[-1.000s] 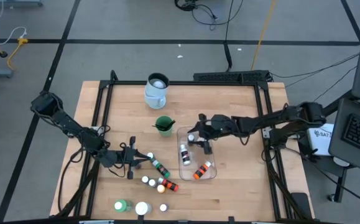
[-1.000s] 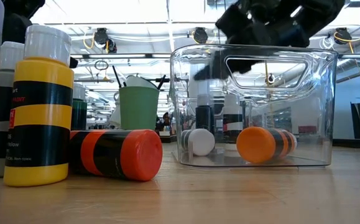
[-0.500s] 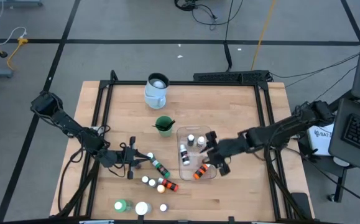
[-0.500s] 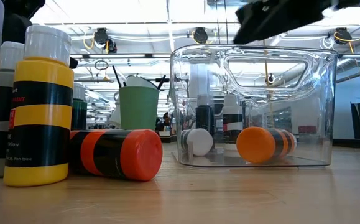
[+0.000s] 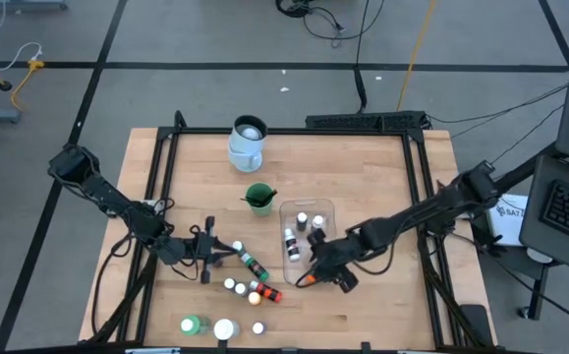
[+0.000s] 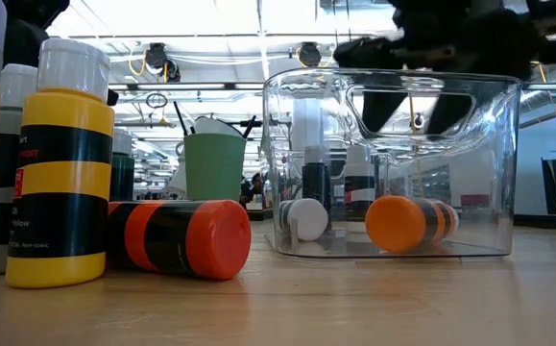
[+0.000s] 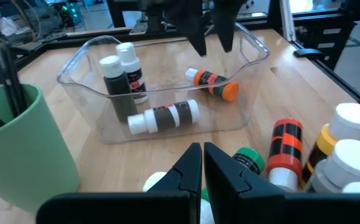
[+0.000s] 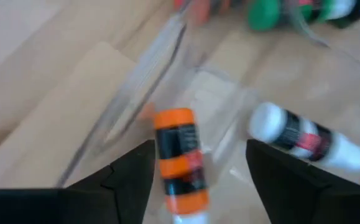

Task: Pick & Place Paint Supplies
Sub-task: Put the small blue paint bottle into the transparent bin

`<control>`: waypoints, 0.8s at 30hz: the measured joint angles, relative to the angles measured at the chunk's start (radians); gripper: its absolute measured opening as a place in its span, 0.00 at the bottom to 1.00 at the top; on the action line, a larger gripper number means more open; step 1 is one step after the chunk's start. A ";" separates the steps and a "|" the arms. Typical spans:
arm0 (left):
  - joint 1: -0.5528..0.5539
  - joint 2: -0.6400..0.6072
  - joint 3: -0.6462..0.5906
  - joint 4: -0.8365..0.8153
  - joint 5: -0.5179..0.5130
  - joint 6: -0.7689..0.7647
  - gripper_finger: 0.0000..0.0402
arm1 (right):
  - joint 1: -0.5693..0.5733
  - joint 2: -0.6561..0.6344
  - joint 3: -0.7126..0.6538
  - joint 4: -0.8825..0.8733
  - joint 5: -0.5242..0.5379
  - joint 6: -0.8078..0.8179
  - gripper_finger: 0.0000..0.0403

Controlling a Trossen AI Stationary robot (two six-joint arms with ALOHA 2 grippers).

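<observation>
A clear tub (image 5: 309, 236) holds several paint bottles: two upright (image 7: 122, 65), a white-capped one lying down (image 7: 164, 116) and an orange-and-black one (image 8: 181, 158) lying at its near end. My right gripper (image 5: 325, 267) hangs open over the tub's near end. Its fingers (image 6: 378, 106) stand on either side of the orange bottle without touching it. My left gripper (image 7: 201, 165) waits shut left of the tub, above loose bottles (image 5: 252, 263) lying on the table. A green cup (image 5: 258, 199) holds dark brushes.
More loose bottles (image 5: 250, 291) stand and lie near the front edge, with a larger green bottle (image 5: 193, 324) and a white jar (image 5: 225, 329). A pale jug (image 5: 248, 143) stands at the far side. A black frame (image 5: 417, 187) rims the table.
My right gripper has travelled from the tub's far end toward the table's near edge, staying above the tub, and has tipped to point more steeply down. It now hangs over the orange bottle. The bottles have not moved.
</observation>
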 joint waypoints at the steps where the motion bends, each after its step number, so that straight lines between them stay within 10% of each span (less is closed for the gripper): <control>1: 0.000 0.000 0.000 0.000 0.009 0.000 0.05 | -0.001 0.015 0.000 0.008 -0.023 0.001 0.62; 24: 0.000 0.000 0.000 -0.018 0.033 0.002 0.05 | -0.087 0.056 0.096 -0.002 -0.047 -0.167 0.63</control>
